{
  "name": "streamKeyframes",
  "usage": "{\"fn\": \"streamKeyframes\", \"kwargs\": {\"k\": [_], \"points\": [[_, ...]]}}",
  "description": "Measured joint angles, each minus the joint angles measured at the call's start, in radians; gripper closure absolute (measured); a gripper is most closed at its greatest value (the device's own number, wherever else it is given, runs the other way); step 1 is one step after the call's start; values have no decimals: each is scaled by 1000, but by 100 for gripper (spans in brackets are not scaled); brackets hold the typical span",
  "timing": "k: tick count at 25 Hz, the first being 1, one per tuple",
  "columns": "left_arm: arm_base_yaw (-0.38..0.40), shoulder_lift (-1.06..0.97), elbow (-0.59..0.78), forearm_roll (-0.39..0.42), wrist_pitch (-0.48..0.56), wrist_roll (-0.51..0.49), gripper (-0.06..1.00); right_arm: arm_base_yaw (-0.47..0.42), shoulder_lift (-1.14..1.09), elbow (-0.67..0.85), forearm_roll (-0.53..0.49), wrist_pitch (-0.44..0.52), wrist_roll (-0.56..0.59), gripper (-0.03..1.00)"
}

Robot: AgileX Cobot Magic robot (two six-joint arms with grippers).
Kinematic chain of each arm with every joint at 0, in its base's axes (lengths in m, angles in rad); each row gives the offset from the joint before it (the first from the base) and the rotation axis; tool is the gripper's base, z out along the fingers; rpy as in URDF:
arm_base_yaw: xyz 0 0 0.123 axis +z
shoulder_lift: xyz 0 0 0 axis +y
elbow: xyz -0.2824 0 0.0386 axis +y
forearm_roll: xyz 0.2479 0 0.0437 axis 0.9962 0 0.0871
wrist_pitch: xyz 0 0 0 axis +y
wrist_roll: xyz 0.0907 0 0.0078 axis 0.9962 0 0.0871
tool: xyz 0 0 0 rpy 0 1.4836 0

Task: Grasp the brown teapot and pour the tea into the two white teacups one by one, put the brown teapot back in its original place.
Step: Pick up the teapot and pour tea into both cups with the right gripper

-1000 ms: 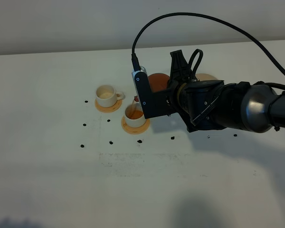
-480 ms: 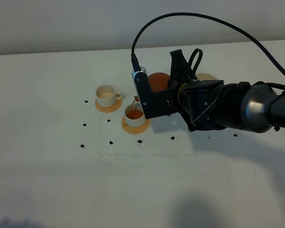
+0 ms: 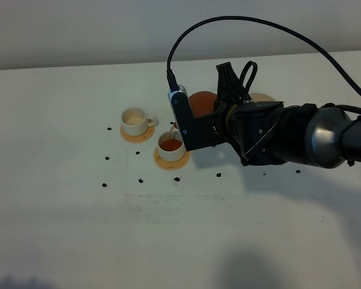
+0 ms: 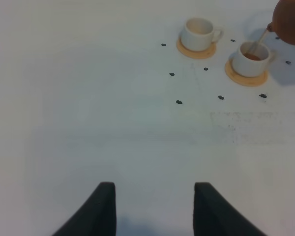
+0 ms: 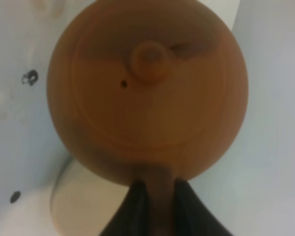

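Observation:
My right gripper (image 5: 160, 209) is shut on the loop handle of the brown teapot (image 5: 147, 88), which hangs tilted above the table (image 3: 200, 103), partly hidden behind the wrist. A thin stream of tea (image 4: 259, 39) runs from its spout into the nearer white teacup (image 3: 170, 143), which holds dark liquid (image 4: 253, 56). The other white teacup (image 3: 134, 121) stands to its left and looks empty (image 4: 199, 32). The cream saucer (image 3: 262, 97) peeks out behind the right arm. My left gripper (image 4: 155, 206) hovers open over bare table, far from the cups.
Each cup sits on an orange-tan coaster (image 3: 168, 161) (image 3: 136, 136). Small black marks (image 3: 106, 158) dot the white table around the cups. The bulky right arm (image 3: 301, 135) reaches in from the right edge. A black cable (image 3: 240, 21) arcs above it.
The right wrist has turned slightly, tipping the teapot a little further. The tea in the nearer cup looks a bit fuller. The cups have not moved.

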Motion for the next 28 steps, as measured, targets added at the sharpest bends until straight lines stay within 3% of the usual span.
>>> {"fn": "streamKeyframes", "kwargs": {"k": [28], "points": [[0,0,0,0,0,0,52,0,0,0,-48,37,-25,87]]}}
